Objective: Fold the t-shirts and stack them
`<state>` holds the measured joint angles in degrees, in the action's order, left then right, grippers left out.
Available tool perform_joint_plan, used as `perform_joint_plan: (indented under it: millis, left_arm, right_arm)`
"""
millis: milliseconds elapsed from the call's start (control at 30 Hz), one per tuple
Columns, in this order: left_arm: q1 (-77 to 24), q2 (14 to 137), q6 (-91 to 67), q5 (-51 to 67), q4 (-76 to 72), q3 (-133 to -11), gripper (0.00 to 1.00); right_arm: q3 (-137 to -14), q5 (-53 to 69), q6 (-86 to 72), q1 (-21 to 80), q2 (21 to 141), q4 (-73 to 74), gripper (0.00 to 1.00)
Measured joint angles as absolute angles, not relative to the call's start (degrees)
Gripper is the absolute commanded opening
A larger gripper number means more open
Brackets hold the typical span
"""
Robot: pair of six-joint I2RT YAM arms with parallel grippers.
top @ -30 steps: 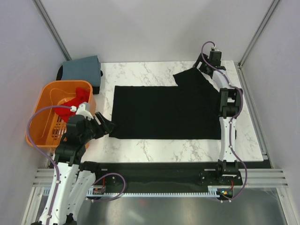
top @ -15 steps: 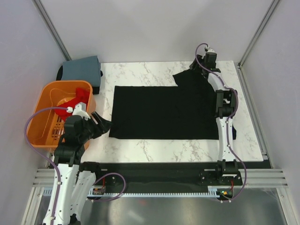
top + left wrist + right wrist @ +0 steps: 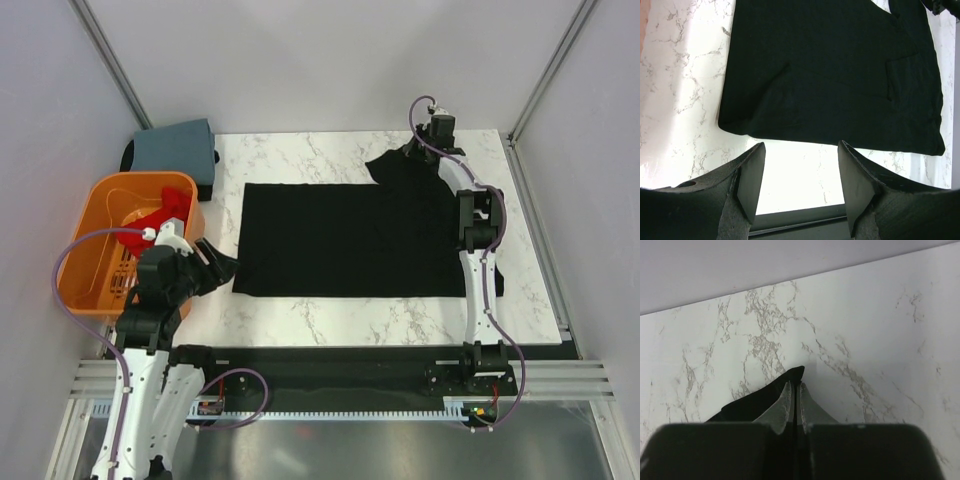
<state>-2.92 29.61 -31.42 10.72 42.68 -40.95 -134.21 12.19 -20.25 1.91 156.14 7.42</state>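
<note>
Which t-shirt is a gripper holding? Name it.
The black t-shirt: the right gripper pinches its sleeve. The red t-shirt lies in the basket, the grey-blue t-shirt folded apart.

The table (image 3: 330, 315) is being taken in from high above and behind the arm bases, angled downward. The black t-shirt (image 3: 830, 75) is being viewed closely from the left wrist, past the left gripper (image 3: 801, 146), toward its near left corner. The far table edge is being framed tightly from the right wrist. The shirt is being shared by all views.
</note>
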Motion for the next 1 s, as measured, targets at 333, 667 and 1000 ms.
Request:
perform_joint_plan:
  millis: [333, 667, 1000]
  left_arm:
    - [-4.32, 45.39, -31.14, 8.51, 37.65, -43.83, 0.67]
    - [-12.58, 95.98, -27.20, -7.75, 30.61, -81.47, 0.71]
    - [-9.56, 131.13, -25.17, -13.34, 33.52, -113.12, 0.71]
  right_arm:
    - [-87.50, 7.16, -31.90, 3.70, 123.04, -3.49, 0.00]
    - [-66.48, 6.61, -34.98, 8.82, 108.57, -23.07, 0.00]
    - [-61.45, 11.90, -35.90, 7.75, 113.95, -33.21, 0.00]
